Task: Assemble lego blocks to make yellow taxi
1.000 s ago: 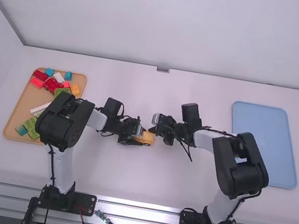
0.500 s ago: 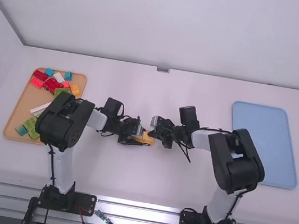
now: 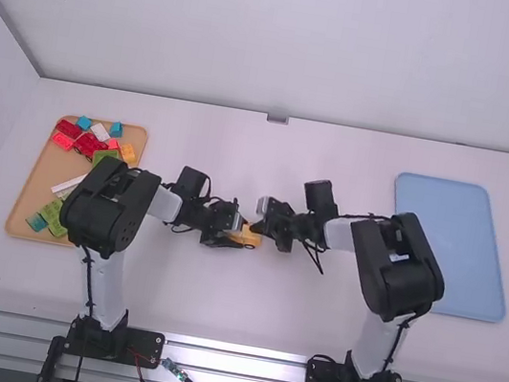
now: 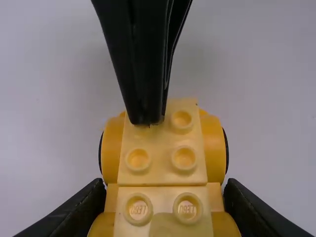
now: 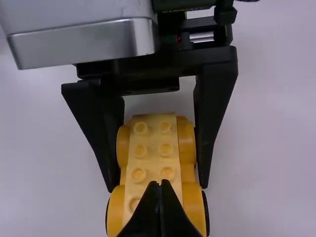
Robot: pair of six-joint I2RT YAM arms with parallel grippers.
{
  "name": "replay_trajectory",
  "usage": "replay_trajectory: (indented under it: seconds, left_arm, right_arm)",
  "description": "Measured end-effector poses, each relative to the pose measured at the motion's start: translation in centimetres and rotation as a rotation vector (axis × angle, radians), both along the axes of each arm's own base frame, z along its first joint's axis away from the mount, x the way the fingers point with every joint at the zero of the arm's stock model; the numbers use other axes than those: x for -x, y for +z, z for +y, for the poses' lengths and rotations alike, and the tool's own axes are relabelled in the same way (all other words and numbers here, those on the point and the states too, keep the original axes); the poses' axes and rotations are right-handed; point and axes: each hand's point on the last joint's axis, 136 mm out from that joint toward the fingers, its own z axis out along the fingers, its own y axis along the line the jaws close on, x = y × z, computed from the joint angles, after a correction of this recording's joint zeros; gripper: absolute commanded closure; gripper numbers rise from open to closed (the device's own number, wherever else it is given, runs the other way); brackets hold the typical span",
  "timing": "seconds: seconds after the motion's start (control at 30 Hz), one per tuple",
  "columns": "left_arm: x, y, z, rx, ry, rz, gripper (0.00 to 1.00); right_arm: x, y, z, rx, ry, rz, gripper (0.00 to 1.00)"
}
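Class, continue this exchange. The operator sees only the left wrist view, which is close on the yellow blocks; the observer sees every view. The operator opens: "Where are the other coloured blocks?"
Observer: In the high view, the other blocks lie in a tan tray on the left side of the table.

Operator: And what is over on the right side?

Observer: A blue tray, lying partly beyond the right arm as the high view looks.
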Motion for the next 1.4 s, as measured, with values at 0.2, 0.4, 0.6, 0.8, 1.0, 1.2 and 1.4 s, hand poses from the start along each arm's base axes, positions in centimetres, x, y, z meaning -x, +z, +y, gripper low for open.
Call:
replay_trajectory:
  seconds: [0.2, 0.4, 0.6, 0.8, 1.0, 1.2, 1.4]
  left_arm:
    - [-0.1, 0.0, 0.2, 0.0, 0.015, 0.015, 0.58]
    - [-0.3, 0.0, 0.3, -0.001, 0.019, 0.008, 0.61]
    - [-0.4, 0.0, 0.3, -0.002, 0.022, 0.006, 0.62]
    - [-0.4, 0.0, 0.3, -0.002, 0.022, 0.005, 0.62]
    - [-0.4, 0.0, 0.2, -0.002, 0.017, -0.002, 0.62]
    - [-0.6, 0.1, 0.0, 0.0, 0.006, -0.03, 0.62]
    - [-0.6, 0.2, 0.0, 0.0, 0.003, -0.035, 0.61]
  right_arm:
    - [-0.3, -0.2, 0.5, 0.002, 0.01, 0.002, 1.0]
    - [0.1, -0.4, 1.4, -0.001, 0.028, 0.009, 1.0]
    - [0.1, -0.5, 1.4, -0.009, 0.036, -0.007, 1.0]
    - [0.2, -0.6, 1.4, -0.016, 0.04, -0.015, 1.0]
    - [0.1, -0.4, 1.1, 0.001, 0.035, 0.002, 1.0]
    - [-0.5, 0.4, 0.1, 0.042, -0.003, -0.053, 1.0]
    - [-3.7, 5.0, -1.4, 0.01, -0.083, -0.215, 1.0]
